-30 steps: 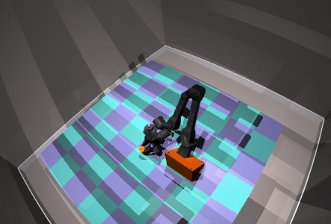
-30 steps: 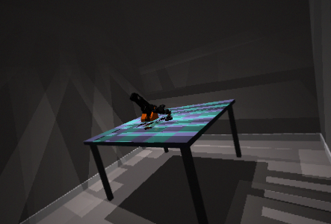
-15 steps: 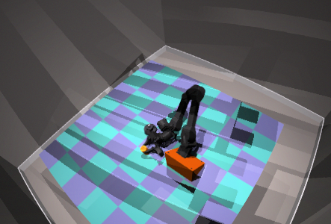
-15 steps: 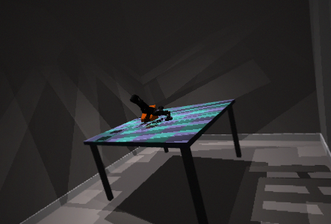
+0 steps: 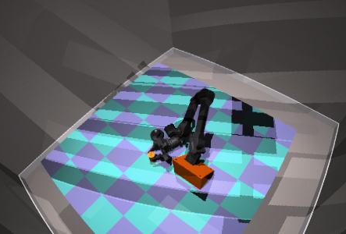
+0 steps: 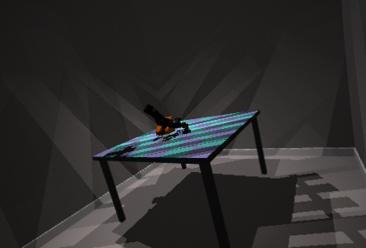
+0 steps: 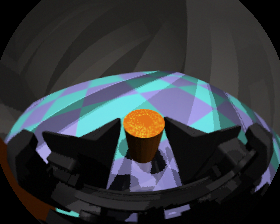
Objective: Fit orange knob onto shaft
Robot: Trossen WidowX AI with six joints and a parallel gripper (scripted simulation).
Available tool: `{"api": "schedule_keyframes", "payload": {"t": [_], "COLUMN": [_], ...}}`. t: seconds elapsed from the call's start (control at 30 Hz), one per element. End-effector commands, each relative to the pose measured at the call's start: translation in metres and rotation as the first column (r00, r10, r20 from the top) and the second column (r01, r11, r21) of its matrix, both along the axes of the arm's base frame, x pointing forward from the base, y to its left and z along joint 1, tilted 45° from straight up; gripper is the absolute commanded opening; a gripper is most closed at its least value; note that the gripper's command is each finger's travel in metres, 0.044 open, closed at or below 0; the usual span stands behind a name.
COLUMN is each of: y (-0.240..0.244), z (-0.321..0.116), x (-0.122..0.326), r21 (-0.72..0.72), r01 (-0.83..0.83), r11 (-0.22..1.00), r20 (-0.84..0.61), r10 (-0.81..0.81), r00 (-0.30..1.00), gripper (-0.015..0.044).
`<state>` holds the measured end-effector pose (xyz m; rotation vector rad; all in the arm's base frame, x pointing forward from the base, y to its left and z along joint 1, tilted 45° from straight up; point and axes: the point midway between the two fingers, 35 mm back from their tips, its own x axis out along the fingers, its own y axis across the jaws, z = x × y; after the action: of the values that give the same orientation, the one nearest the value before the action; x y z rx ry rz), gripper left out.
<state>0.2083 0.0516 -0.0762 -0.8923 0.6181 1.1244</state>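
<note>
The orange knob stands upright, its speckled round top facing up and its body narrowing downward. My gripper is partly open around the knob. In the wrist view one fingertip is at each side of the knob's top, with a narrow gap on both sides. The knob's underside and hole are hidden. I cannot make out the silver shaft or the round pedestal in any view; dark patches lie around the knob's foot, and I cannot tell what the knob rests on.
The arm's orange base block is beside the gripper, on the checkered table. The folded arm rises behind the gripper in the top view. Dark shadow bands cross the table.
</note>
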Motion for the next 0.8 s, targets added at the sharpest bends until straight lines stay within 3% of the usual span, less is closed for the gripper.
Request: {"api": "schedule_keyframes", "payload": {"t": [0.0,0.4,0.63,0.77], "y": [0.0002,0.0002,0.0002,0.0002], "z": [0.0003,0.0003,0.0003,0.0003], "x": [0.0003,0.0003,0.0003,0.0003], "r21": [0.002,0.002,0.002,0.002], "r01": [-0.001,-0.001,-0.001,-0.001], "r11": [1.000,1.000,1.000,1.000], "r20": [0.002,0.002,0.002,0.002], "r10": [0.001,0.001,0.001,0.001], "r00": [1.000,1.000,1.000,1.000], "gripper": [0.0260,0.0260,0.0440,0.0440]}}
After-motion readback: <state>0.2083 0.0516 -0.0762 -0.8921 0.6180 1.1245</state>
